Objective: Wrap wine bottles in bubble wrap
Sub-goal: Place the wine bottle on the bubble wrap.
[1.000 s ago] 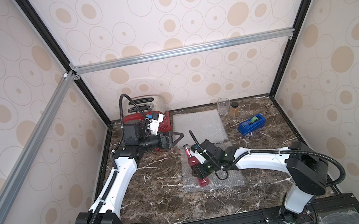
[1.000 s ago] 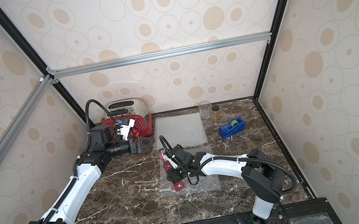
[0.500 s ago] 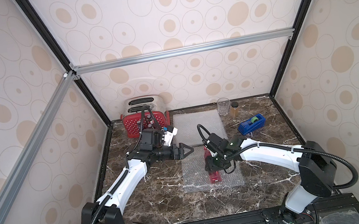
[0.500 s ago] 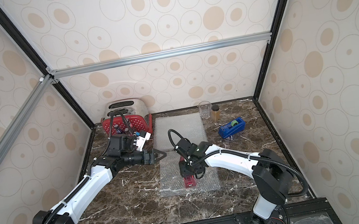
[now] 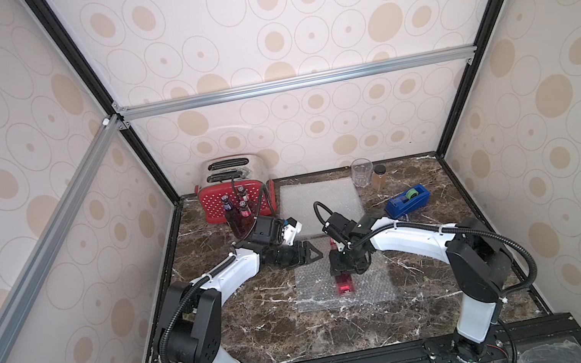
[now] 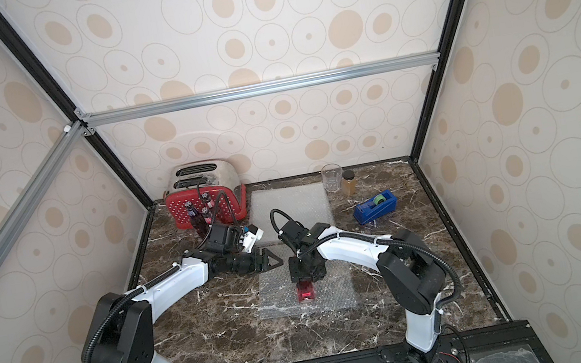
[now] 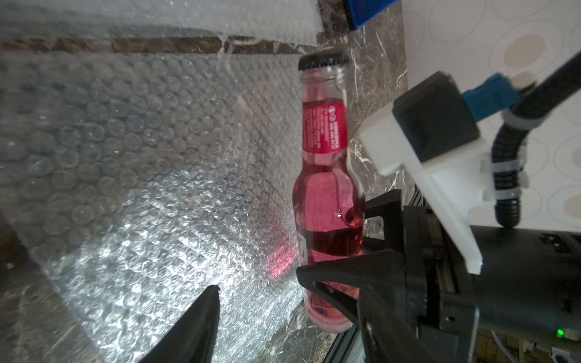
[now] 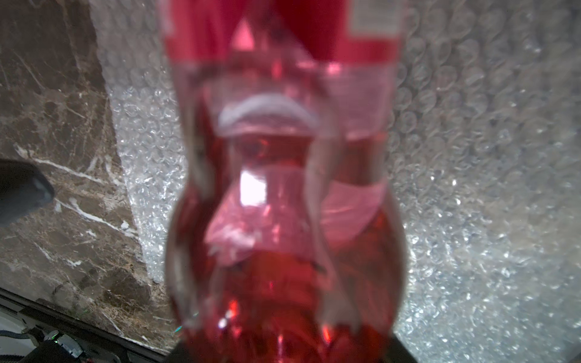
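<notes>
Left wrist view: the bottle (image 7: 327,195) lay along the wrap's (image 7: 141,188) middle, presumably ready for rolling; the right gripper (image 5: 342,271) clamped its body to steady it. The left gripper (image 5: 312,254), jaws apart and empty, hung by the wrap's edge, likely to lift it.

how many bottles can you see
4. Three stand by the toaster: purple bottle, two red bottles. A fourth red bottle is in the right gripper, over the near bubble wrap. None seems hidden.
</notes>
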### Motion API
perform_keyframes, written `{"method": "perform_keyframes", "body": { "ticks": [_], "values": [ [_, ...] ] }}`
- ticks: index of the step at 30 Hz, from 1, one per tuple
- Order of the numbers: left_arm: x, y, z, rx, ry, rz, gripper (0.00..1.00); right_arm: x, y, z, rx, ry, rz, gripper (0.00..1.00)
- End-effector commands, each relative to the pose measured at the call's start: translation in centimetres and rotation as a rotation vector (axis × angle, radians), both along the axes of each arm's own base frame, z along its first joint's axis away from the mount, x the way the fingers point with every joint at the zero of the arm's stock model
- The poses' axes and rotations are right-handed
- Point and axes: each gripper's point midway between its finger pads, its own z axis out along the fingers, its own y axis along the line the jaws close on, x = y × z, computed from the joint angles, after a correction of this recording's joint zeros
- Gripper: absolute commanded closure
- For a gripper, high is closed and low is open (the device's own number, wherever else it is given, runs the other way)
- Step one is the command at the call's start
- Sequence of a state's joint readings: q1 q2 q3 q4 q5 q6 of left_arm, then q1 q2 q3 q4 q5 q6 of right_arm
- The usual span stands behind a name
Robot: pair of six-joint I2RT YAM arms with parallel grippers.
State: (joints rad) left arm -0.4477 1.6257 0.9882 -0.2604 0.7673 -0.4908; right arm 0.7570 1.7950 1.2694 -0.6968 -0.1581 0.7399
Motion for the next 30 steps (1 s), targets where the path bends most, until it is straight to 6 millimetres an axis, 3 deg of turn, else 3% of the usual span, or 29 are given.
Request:
{"method": "perform_keyframes", "body": {
  "ticks": [1, 16, 24, 30],
  "values": [
    [0.1, -1.2, 0.2, 0.015, -0.013, -0.038, 0.34, -0.2, 0.4, 0.2, 0.020, 0.021, -0.001, 1.00],
    [0.0, -2.5, -1.9, 0.028, 0.066, -0.066, 0.39, -0.3, 0.4, -2.1, 0.008, 0.069, -0.018, 0.91],
    [-0.4, -3.3, -2.9, 0.049, 0.102, -0.098, 0.41, -0.3, 0.3, -2.2, 0.000, 0.071, -0.029, 0.63],
    [-0.5, -3.6, -3.7, 0.057, 0.128, -0.107, 0.45, -0.2, 0.5, -1.8, 0.007, 0.068, -0.026, 0.50]
  ]
}}
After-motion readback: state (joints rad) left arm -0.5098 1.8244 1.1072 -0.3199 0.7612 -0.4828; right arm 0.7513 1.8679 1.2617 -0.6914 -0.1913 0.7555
